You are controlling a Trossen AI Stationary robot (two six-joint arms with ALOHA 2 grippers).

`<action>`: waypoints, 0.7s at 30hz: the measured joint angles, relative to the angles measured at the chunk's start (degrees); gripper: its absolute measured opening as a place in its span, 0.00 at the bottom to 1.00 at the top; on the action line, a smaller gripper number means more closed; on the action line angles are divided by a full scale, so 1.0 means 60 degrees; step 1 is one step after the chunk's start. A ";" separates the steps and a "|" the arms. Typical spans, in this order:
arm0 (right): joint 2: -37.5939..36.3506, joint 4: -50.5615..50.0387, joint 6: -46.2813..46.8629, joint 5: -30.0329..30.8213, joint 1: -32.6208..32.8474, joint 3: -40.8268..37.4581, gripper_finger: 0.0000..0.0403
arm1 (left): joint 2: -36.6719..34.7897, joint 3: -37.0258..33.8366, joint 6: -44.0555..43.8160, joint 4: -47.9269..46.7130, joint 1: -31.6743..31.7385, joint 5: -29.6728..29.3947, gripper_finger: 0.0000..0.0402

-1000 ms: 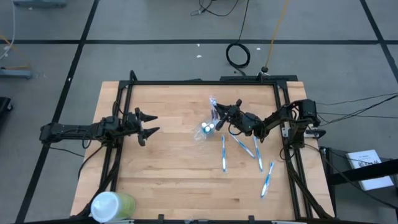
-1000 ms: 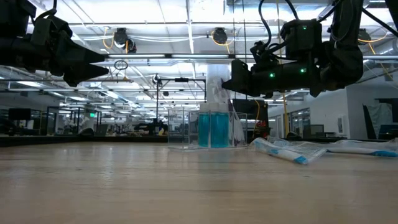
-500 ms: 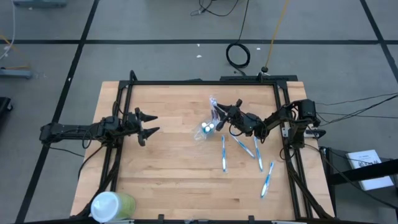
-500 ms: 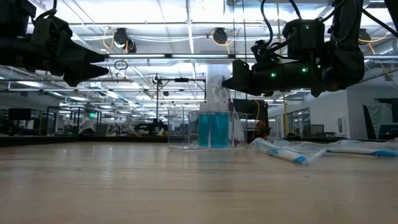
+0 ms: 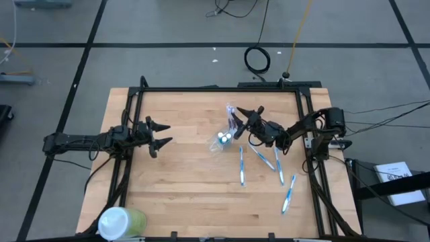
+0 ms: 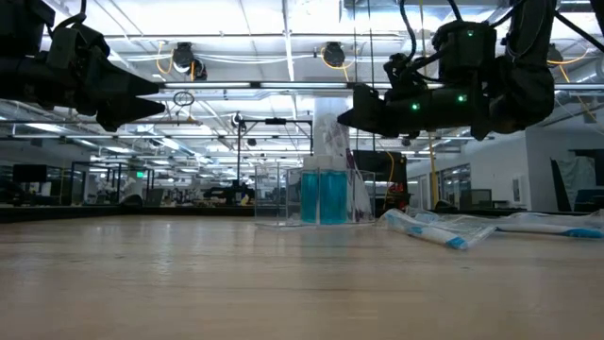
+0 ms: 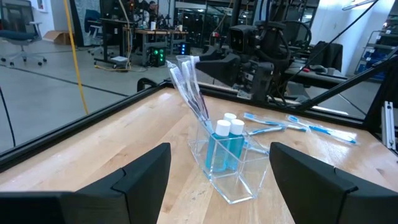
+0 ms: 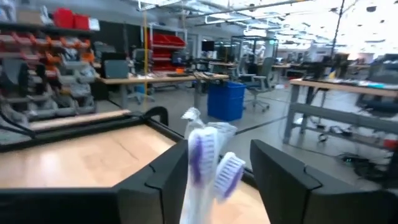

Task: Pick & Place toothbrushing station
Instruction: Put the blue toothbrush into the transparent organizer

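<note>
The small clear cup (image 5: 216, 145) stands on the table's middle right, with white-capped teal tubes (image 7: 225, 144) upright inside. Purple-and-white toothbrushes (image 7: 188, 84) lean in the cup, heads up. My right gripper (image 5: 243, 122) is open just right of the cup, level with those heads (image 8: 203, 155), which show between its two fingers. Several more toothbrushes (image 5: 242, 166) lie flat on the table to the right. My left gripper (image 5: 164, 133) waits open at the left, pointing at the cup.
A green cup with a white lid (image 5: 119, 222) stands at the near left corner. Loose toothbrushes (image 5: 289, 193) are scattered toward the near right. A black frame (image 5: 215, 88) runs along the table's far edge and sides. Bare wood lies between the two grippers.
My right gripper has opened, letting go of the toothbrush, which stays leaning in the cup. The gripper has hardly moved from its place beside the cup. The cup has stayed where it was.
</note>
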 joint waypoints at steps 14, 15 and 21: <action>-0.3017 -0.3224 -0.0814 0.0187 0.1244 0.0004 0.44 | 0.0003 0.0000 0.0000 0.0000 0.0001 0.0000 0.70; -0.3361 -0.3610 -0.0949 0.0186 0.1506 0.0004 0.44 | 0.0001 0.0000 0.0000 0.0000 -0.0001 0.0000 0.70; -0.5536 -0.6246 -0.1422 0.1992 0.3835 0.0094 0.44 | -0.0001 0.0000 0.0000 0.0000 0.0001 0.0000 0.70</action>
